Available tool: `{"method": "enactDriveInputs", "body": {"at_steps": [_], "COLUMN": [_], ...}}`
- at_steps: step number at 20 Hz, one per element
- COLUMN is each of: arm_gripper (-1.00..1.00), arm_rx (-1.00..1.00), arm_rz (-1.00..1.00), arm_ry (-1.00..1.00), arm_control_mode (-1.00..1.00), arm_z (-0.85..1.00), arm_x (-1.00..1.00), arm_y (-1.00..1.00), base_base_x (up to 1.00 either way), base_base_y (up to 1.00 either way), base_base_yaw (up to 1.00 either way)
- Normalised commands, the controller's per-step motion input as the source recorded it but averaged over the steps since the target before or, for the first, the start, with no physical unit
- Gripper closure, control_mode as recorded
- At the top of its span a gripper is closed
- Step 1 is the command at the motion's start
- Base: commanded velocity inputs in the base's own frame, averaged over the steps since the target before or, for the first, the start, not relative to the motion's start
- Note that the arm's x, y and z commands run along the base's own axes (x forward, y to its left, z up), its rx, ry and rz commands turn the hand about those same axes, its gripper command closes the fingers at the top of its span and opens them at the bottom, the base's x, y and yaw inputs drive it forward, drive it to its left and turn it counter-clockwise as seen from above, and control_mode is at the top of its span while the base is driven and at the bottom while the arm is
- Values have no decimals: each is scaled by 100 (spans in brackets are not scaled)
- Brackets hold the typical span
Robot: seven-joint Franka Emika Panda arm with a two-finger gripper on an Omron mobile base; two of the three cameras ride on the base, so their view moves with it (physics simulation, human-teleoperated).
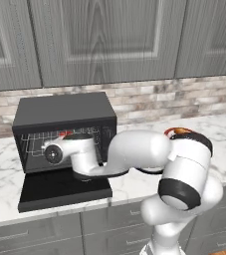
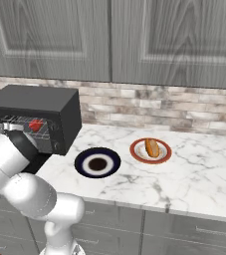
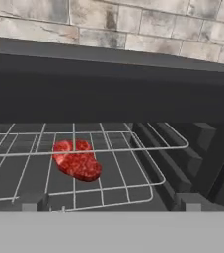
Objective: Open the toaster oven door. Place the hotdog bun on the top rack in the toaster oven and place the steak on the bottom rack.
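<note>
Here the toaster oven (image 1: 64, 130) is standing open, its door (image 1: 64, 191) lying flat on the counter.
Two racks are sitting inside; the one steak (image 3: 77, 159) is resting on the lower one (image 3: 108, 190), the gripper's jaws hanging wide apart and empty. The single hotdog bun (image 2: 152, 147) is waiting on its plate (image 2: 137, 152): probably light and squashy, best pinched gently across its middle.

Beside the toaster oven (image 2: 40, 117), one: steak (image 3: 77, 160), one, inside it; wire racks, two; hotdog bun (image 2: 152, 147), one; plates (image 2: 97, 162), two, on the desk (image 2: 184, 184) to its right.
</note>
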Motion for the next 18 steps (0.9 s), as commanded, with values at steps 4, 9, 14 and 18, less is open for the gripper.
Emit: {"method": "enactDriveInputs", "body": {"at_steps": [4, 9, 14, 18], "arm_gripper": [-100, -100, -100, -100], "arm_rx": [0, 0, 1, 14], "arm_rz": [6, 3, 0, -2], "arm_ry": [-30, -44, -30, -18], "arm_control_mode": [-100, -100, -100, -100], "arm_z": [-13, -23, -5, -3], "arm_x": [-9, 0, 4, 0], "arm_y": [-1, 0, 3, 12], "base_base_x": [0, 0, 0, 0], "base_base_y": [0, 0, 0, 0], "base_base_yaw": [0, 0, 0, 0]}}
